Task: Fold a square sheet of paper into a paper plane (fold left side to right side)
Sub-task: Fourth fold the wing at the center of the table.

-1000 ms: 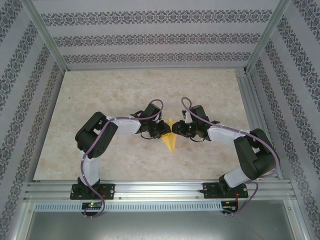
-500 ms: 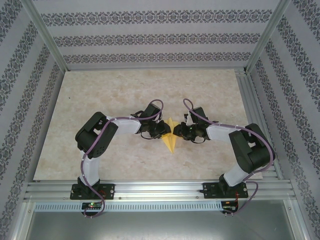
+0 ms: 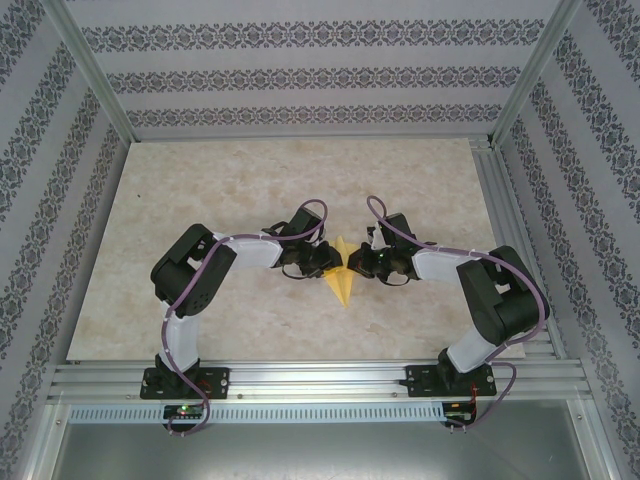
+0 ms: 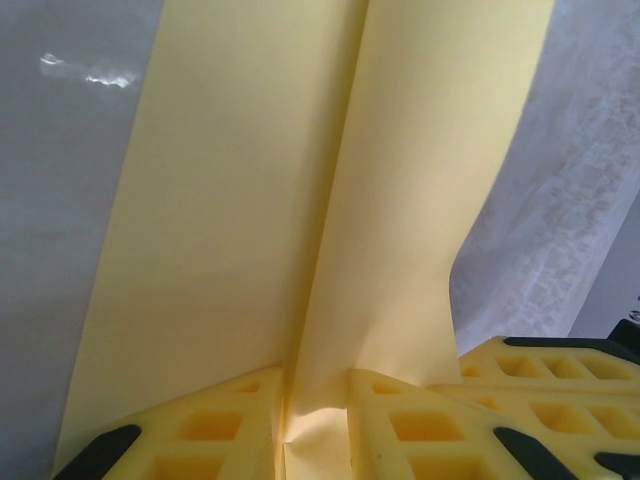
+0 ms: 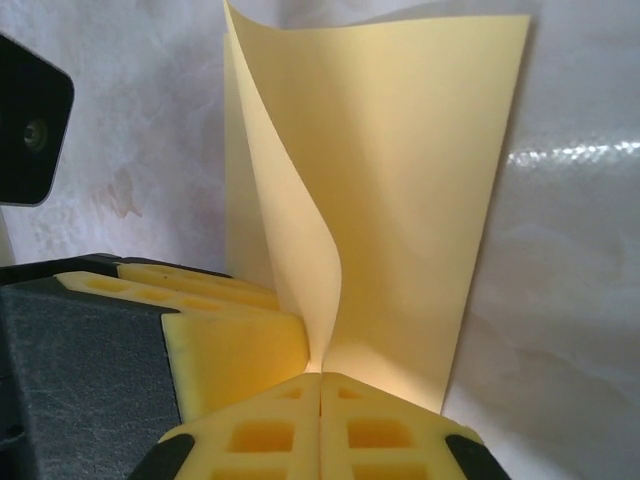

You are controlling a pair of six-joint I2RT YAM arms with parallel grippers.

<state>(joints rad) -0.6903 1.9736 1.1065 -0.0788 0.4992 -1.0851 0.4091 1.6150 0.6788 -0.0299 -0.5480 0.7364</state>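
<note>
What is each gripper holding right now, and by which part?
Only the right gripper holds the yellow paper. The left gripper stands part open around its raised centre fold at the near end; the right gripper is shut on the edge of a curled-up flap.

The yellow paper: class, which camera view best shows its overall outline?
Top external: here the paper shows its pointed outline, though small. The left wrist view crops it to a close-up creased stretch, and the right wrist view to a curling flap.
</note>
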